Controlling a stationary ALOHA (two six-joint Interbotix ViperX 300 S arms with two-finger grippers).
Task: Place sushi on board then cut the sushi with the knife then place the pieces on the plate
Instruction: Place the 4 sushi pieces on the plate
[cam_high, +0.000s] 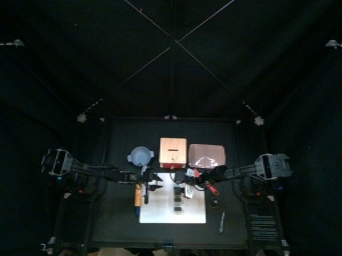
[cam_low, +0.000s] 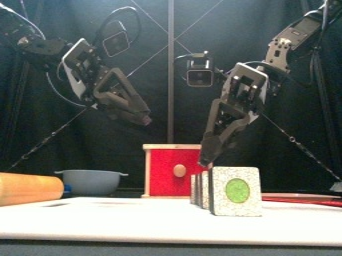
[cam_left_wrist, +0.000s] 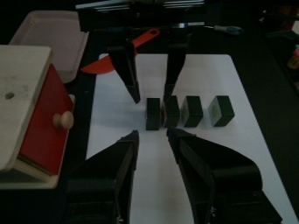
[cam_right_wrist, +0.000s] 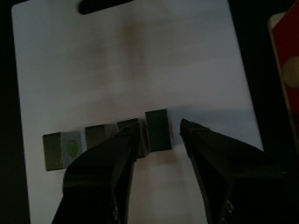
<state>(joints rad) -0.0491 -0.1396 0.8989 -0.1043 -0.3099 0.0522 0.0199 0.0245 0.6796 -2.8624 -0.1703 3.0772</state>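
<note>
While low over the white board (cam_high: 171, 212), right pincer (cam_right_wrist: 160, 134) spread open astride the end piece (cam_right_wrist: 156, 125) of the sushi (cam_left_wrist: 195, 109), one jaw on each side. Four dark green pieces standing in a close row on the board. Left pincer (cam_left_wrist: 153, 137) higher, just beside, open and empty. Behind the board: wooden box (cam_low: 171, 170), pink tray (cam_high: 207, 155), bowl (cam_low: 91, 180)

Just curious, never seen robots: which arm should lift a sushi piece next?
Right, probably. The right gripper is low, open around an end sushi piece, pink tray on its side; left gripper hangs higher.
</note>
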